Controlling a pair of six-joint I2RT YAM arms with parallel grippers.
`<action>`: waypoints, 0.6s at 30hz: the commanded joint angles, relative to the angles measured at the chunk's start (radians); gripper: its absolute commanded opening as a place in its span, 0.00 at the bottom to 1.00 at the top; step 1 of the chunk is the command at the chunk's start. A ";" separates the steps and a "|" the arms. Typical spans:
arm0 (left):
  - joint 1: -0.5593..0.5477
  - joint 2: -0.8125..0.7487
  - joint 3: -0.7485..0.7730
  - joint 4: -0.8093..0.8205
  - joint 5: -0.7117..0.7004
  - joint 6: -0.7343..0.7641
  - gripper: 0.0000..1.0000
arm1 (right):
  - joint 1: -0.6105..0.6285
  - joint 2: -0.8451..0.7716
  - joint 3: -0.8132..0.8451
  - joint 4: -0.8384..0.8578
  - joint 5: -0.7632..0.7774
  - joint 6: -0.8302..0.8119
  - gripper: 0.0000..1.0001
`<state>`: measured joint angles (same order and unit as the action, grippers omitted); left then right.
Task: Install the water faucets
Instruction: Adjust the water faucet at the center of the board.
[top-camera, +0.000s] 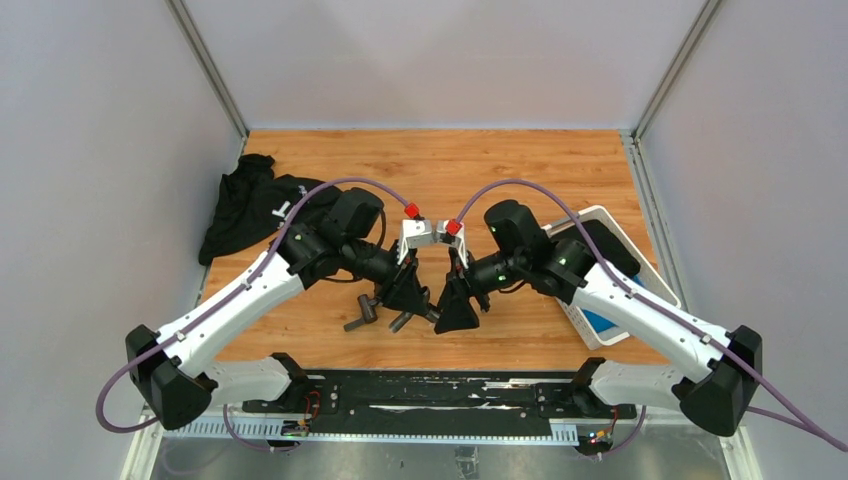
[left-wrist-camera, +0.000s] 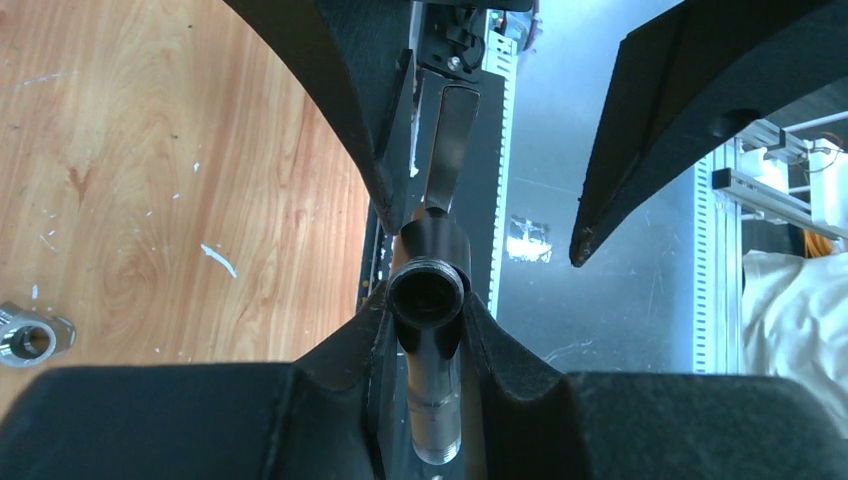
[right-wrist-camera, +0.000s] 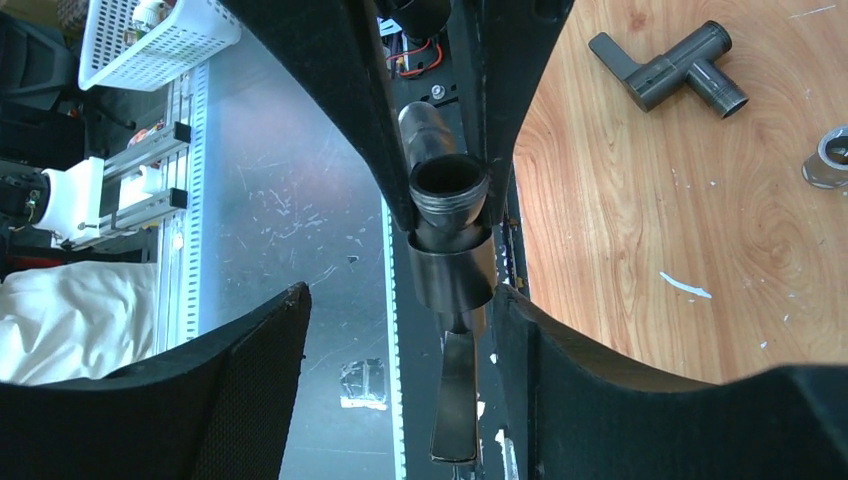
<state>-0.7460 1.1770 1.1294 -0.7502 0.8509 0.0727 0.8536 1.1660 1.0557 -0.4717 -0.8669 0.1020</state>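
My left gripper (left-wrist-camera: 428, 300) is shut on a dark-grey water faucet (left-wrist-camera: 428, 285). Its round threaded mouth faces the left wrist camera and its thin lever handle (left-wrist-camera: 448, 150) points away. My right gripper (right-wrist-camera: 400, 292) meets it head-on, open and wide around the same faucet (right-wrist-camera: 448, 235). The lever (right-wrist-camera: 458, 400) hangs between the right fingers; one finger (right-wrist-camera: 600, 390) is close beside the faucet, the other (right-wrist-camera: 210, 400) is well apart. In the top view both grippers (top-camera: 415, 300) (top-camera: 455, 310) meet near the table's front edge. A second T-shaped faucet piece (right-wrist-camera: 668, 68) lies loose on the wood.
A black cloth (top-camera: 250, 205) lies at the back left and a white basket (top-camera: 610, 225) at the right. Loose dark pieces (top-camera: 365, 312) lie just left of the grippers, and a small silver ring (left-wrist-camera: 30, 340) rests on the wood. The black base rail (top-camera: 430, 395) runs along the front edge.
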 joint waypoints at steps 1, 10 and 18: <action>-0.012 0.008 0.043 0.028 0.066 0.016 0.00 | 0.056 0.045 0.019 0.019 0.009 -0.024 0.65; -0.010 -0.006 0.031 0.029 0.034 0.020 0.00 | 0.061 0.007 -0.030 0.101 0.075 0.006 0.57; -0.010 -0.037 -0.008 0.080 0.055 -0.001 0.00 | 0.056 -0.091 -0.104 0.222 0.043 0.078 0.63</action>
<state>-0.7490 1.1690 1.1294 -0.7422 0.8707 0.0822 0.8917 1.1088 0.9867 -0.3408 -0.7906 0.1394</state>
